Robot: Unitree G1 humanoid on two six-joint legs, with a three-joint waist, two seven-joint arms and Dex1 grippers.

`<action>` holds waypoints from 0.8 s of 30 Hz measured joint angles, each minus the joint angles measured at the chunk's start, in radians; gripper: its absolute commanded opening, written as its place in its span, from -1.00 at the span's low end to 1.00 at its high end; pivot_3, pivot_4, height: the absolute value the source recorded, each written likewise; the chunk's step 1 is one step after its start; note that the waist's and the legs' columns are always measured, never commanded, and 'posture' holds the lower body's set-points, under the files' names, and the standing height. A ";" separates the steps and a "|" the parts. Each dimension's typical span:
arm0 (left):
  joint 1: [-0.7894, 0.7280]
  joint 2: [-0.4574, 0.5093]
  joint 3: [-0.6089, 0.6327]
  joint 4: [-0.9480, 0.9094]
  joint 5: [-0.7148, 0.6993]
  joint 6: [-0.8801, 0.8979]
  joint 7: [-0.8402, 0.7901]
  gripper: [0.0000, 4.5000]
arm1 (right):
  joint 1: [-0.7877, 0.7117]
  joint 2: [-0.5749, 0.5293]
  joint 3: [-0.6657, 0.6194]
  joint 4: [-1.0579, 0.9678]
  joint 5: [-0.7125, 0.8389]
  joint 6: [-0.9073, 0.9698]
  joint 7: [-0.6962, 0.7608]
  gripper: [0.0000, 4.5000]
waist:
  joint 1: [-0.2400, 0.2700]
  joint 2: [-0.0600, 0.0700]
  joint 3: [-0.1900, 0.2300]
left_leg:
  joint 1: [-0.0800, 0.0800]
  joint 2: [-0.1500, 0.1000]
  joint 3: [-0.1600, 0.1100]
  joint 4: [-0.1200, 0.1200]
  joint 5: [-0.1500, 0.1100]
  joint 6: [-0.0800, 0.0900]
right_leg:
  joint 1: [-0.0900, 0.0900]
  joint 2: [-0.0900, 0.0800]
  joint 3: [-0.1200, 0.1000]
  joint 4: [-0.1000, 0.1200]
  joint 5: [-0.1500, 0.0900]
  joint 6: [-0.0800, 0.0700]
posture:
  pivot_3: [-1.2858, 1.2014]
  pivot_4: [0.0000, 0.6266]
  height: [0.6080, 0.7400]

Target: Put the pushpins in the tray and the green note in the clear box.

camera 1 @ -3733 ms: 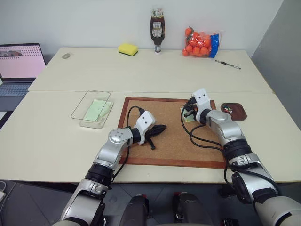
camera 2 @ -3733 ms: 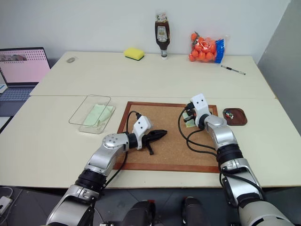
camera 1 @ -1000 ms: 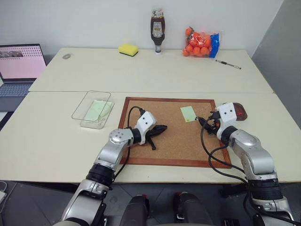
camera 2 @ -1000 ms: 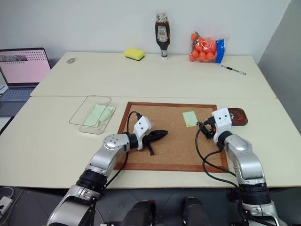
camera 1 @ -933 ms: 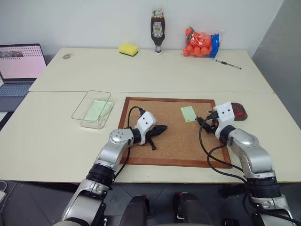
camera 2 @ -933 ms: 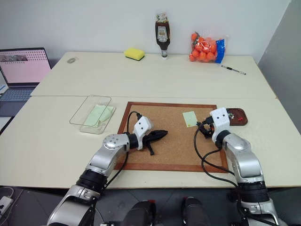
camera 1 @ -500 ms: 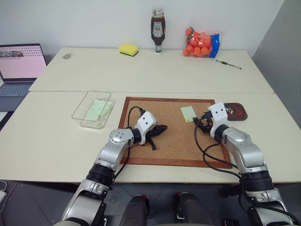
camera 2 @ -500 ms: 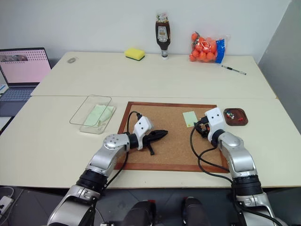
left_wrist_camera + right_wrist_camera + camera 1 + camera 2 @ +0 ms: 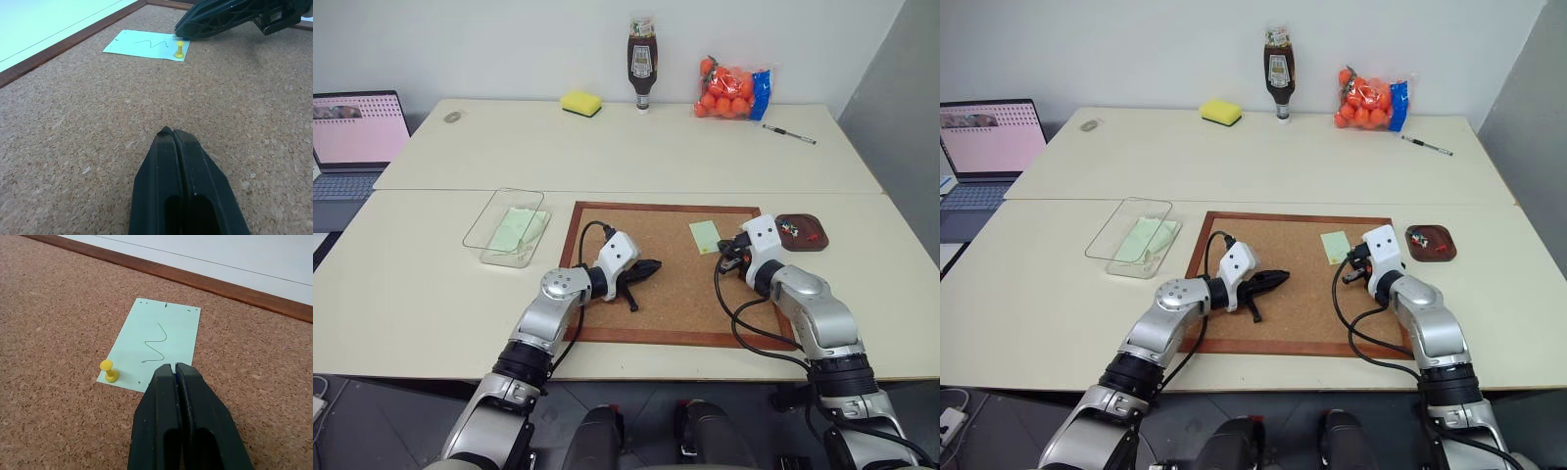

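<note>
A: So how far along is it?

B: Partly. Some pins (image 9: 793, 229) lie in the tray (image 9: 800, 233); one yellow pin (image 9: 109, 371) pegs the note (image 9: 156, 343) to the corkboard (image 9: 666, 284), well apart from the clear box (image 9: 505, 228).

A: The grippers?

B: The left is clenched on nothing visible, the right on something small and blue, likely a pin. The right gripper (image 9: 175, 369) sits at the note's edge; the left gripper (image 9: 172, 133) idles mid-board.

A: Any writing?

B: Just a pen squiggle on the note. The bottle (image 9: 640, 65) label can't be read.

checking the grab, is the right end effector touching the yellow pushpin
Apart. Right wrist view: bare green note lies between the shut right end effector and the yellow pushpin.
</note>
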 measured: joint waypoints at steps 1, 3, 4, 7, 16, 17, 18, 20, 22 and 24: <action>0.000 0.000 0.000 0.000 0.000 0.000 0.000 -1.00 | 0.001 0.003 -0.003 -0.002 0.002 0.000 -0.001 -0.99 | 0.000 0.000 0.000 | 0.000 0.000 0.000 0.000 0.000 0.000 | 0.000 0.000 0.000 0.000 0.000 0.000 | 0.03 -0.52 1.00; 0.001 0.000 0.000 -0.001 0.000 -0.001 -0.001 -1.00 | 0.012 0.015 -0.016 -0.019 0.010 0.000 -0.001 -0.99 | 0.000 0.000 0.000 | 0.000 0.000 0.000 0.000 0.000 0.000 | 0.000 0.000 0.000 0.000 0.000 0.000 | 0.03 -0.52 1.00; 0.002 0.001 0.000 -0.002 0.000 -0.001 -0.002 -1.00 | 0.019 0.021 -0.021 -0.029 0.015 -0.001 -0.001 -0.99 | 0.000 0.000 0.000 | 0.000 0.000 0.000 0.000 0.000 0.000 | 0.000 0.000 0.000 0.000 0.000 0.000 | 0.03 -0.52 1.00; 0.002 0.002 0.000 -0.002 0.000 -0.001 -0.001 -1.00 | 0.019 0.038 -0.026 -0.076 0.020 -0.025 0.000 -0.99 | 0.000 0.000 0.000 | 0.000 0.000 0.000 0.000 0.000 0.000 | 0.000 0.000 0.000 0.000 0.000 0.000 | 0.03 -0.52 1.00; 0.002 0.001 -0.001 -0.003 0.001 -0.002 -0.002 -1.00 | 0.019 0.068 -0.027 -0.110 0.018 -0.083 -0.026 -0.99 | 0.000 0.000 0.000 | 0.000 0.000 0.000 0.000 0.000 0.000 | 0.000 0.000 0.000 0.000 0.000 0.000 | 0.03 -0.52 1.00; 0.002 0.001 -0.001 -0.003 0.001 -0.002 -0.001 -1.00 | 0.019 0.067 -0.030 -0.112 0.018 -0.083 -0.028 -0.99 | 0.000 0.000 0.000 | 0.000 0.000 0.000 0.000 0.000 0.000 | 0.000 0.000 0.000 0.000 0.000 0.000 | 0.03 -0.52 1.00; 0.002 0.001 -0.001 -0.003 0.002 -0.002 -0.001 -1.00 | 0.020 0.063 -0.033 -0.118 0.018 -0.083 -0.032 -0.99 | 0.000 0.000 0.000 | 0.000 0.000 0.000 0.000 0.000 0.000 | 0.000 0.000 0.000 0.000 0.000 0.000 | 0.03 -0.52 1.00; 0.002 0.001 -0.001 -0.004 0.002 -0.002 0.000 -1.00 | 0.020 0.044 -0.050 -0.132 0.017 -0.084 -0.043 -0.99 | 0.000 0.000 0.000 | 0.000 0.000 0.000 0.000 0.000 0.000 | 0.000 0.000 0.000 0.000 0.000 0.000 | 0.03 -0.52 1.00; 0.002 0.001 -0.002 -0.004 0.002 -0.002 0.000 -1.00 | 0.021 0.013 -0.094 -0.133 0.017 -0.084 -0.058 -0.99 | 0.000 0.000 0.000 | 0.000 0.000 0.000 0.000 0.000 0.000 | 0.000 0.000 0.000 0.000 0.000 0.000 | 0.03 -0.52 1.00; 0.003 0.001 -0.001 -0.005 0.002 -0.002 0.000 -1.00 | 0.022 -0.024 -0.146 -0.118 0.015 -0.089 -0.078 -0.99 | 0.000 0.000 0.000 | 0.000 0.000 0.000 0.000 0.000 0.000 | 0.000 0.000 0.000 0.000 0.000 0.000 | 0.03 -0.52 1.00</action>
